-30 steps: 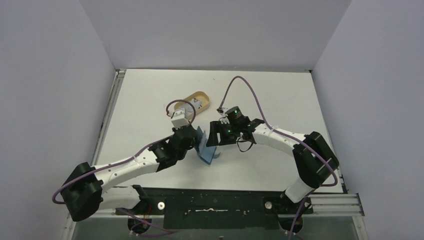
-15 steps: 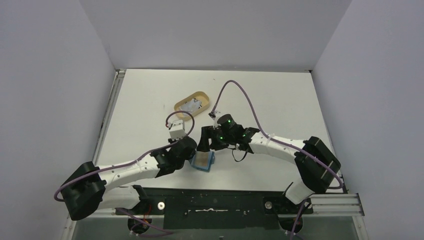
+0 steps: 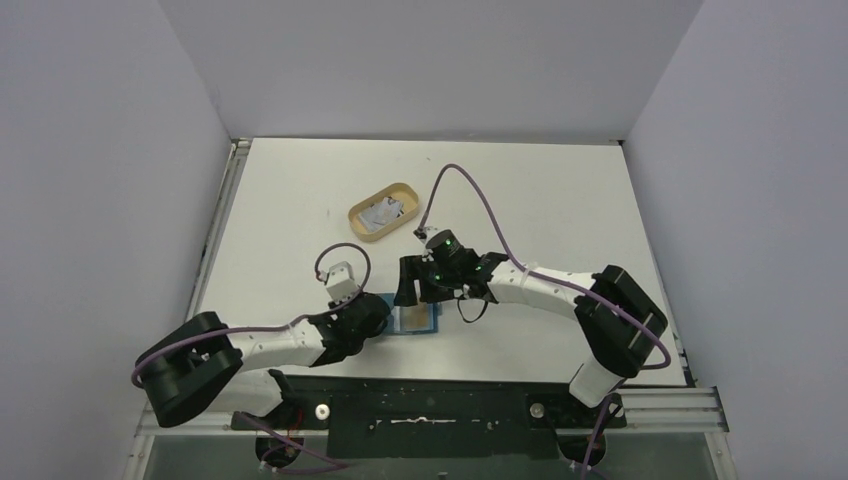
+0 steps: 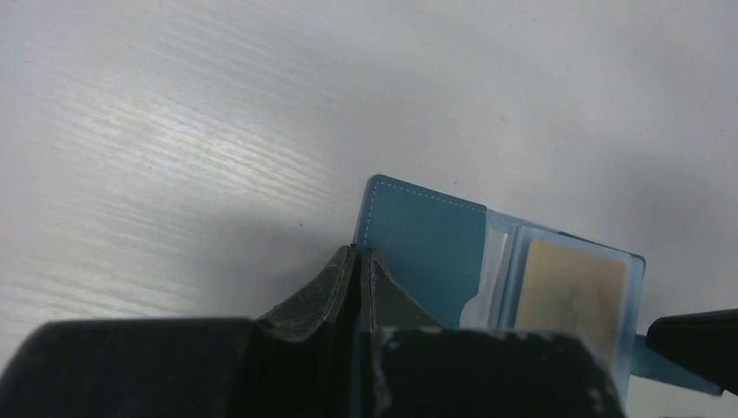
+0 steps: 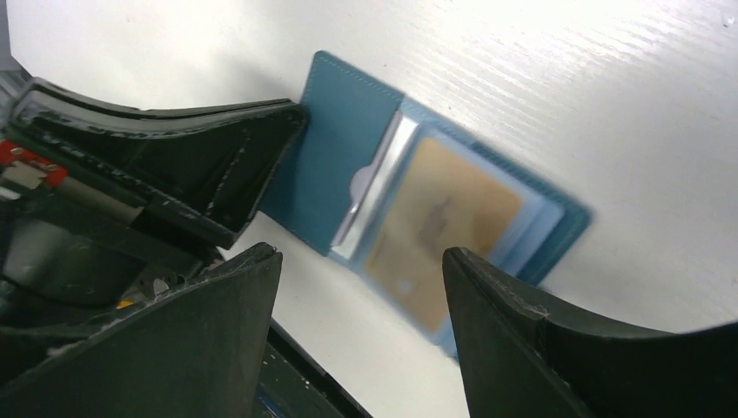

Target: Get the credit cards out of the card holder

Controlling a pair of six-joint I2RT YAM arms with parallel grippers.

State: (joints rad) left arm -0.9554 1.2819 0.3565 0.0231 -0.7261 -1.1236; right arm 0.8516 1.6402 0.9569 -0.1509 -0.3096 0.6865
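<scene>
I see the teal-blue folding card holder (image 5: 344,157) lying open and flat on the white table (image 3: 560,200), near the front edge, between both arms. The left gripper (image 4: 357,257) has its fingers pressed together on the edge of one flap and hides that corner. The right gripper (image 5: 361,257) hangs just above, its fingers wide apart and holding nothing, and it covers part of the holder from the top camera. A yellowish card (image 5: 439,226) sits in the other half. The oval tan tray (image 3: 360,215) stands well apart behind.
</scene>
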